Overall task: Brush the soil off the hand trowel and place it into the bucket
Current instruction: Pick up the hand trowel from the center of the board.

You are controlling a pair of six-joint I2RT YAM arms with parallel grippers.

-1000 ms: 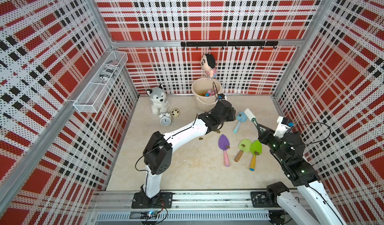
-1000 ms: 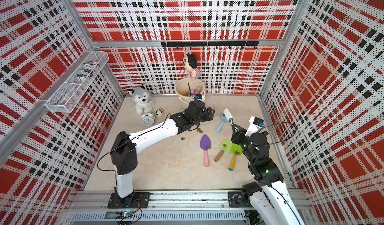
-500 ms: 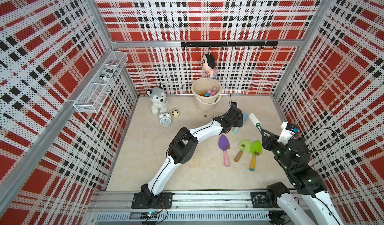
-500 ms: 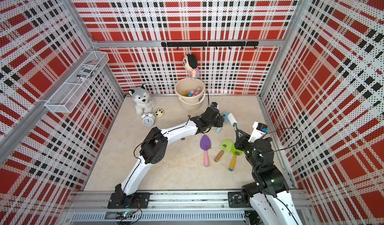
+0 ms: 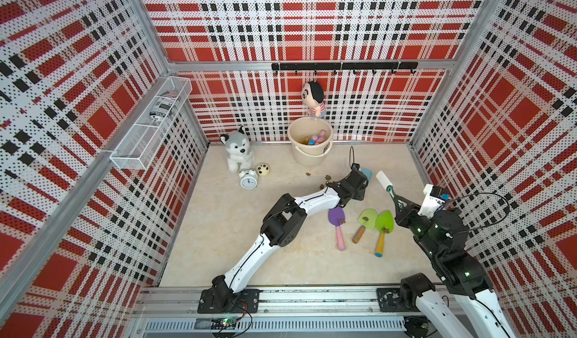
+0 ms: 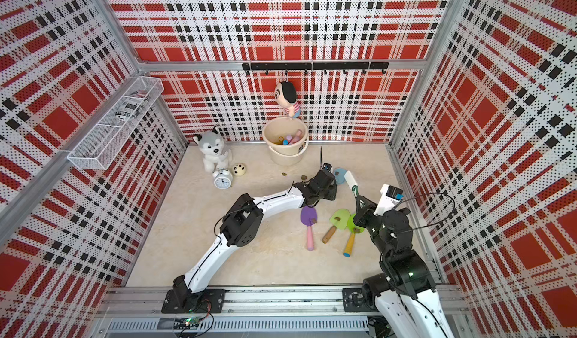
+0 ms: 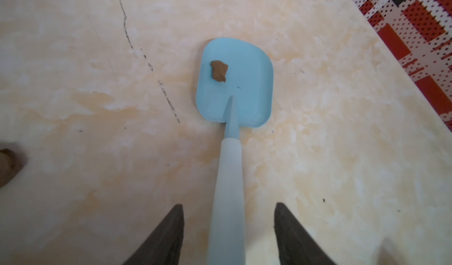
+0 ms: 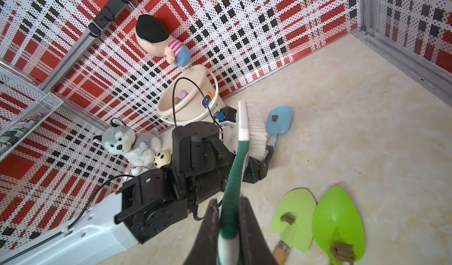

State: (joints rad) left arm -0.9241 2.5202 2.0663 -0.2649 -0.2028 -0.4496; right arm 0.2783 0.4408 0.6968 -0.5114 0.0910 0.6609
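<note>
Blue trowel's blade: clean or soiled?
Soiled: one brown soil lump sits on the blade of the blue trowel.

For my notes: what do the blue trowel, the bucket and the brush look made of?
Blue trowel: likely plastic, smooth matte, blade and neck moulded in one piece. Bucket: cream plastic, slightly glossy, thin moulded rim. Brush: green and white handle, probably plastic; white bristles look synthetic, though that is unclear.
</note>
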